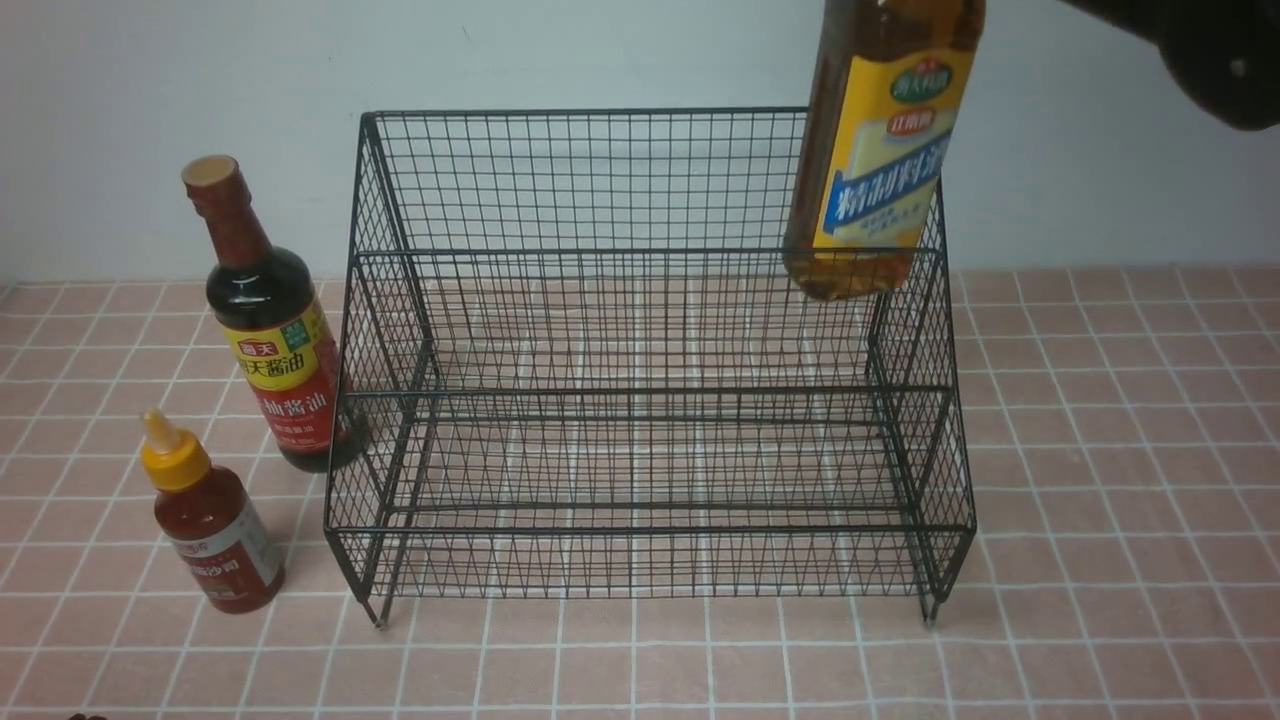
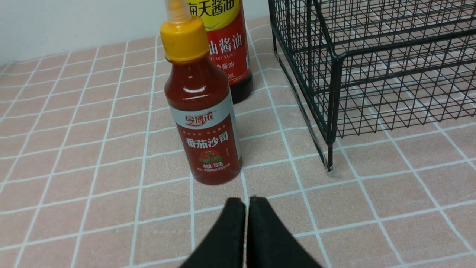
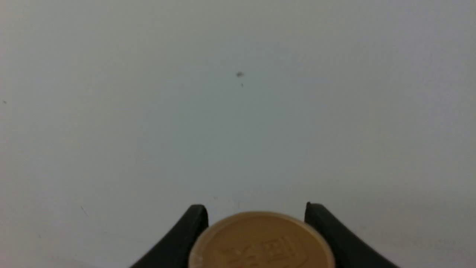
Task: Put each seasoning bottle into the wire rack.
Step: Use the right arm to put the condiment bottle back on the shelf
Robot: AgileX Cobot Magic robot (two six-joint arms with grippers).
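Note:
The black wire rack [image 1: 650,400] stands mid-table; its left front corner shows in the left wrist view [image 2: 334,74]. The tall amber bottle [image 1: 875,150] hangs in the air above the rack's right rear corner. My right gripper [image 3: 256,212] is shut on it; its tan cap [image 3: 260,242] sits between the fingers. The gripper is out of the front view. The dark soy-sauce bottle [image 1: 270,330] and the small red-sauce bottle [image 1: 210,520] stand left of the rack. My left gripper [image 2: 245,203] is shut and empty, just short of the red-sauce bottle [image 2: 202,111].
The table is covered in pink tiles with white grout [image 1: 1100,500]. A pale wall [image 1: 600,50] runs behind the rack. A dark part of the right arm [image 1: 1200,50] shows at the top right of the front view.

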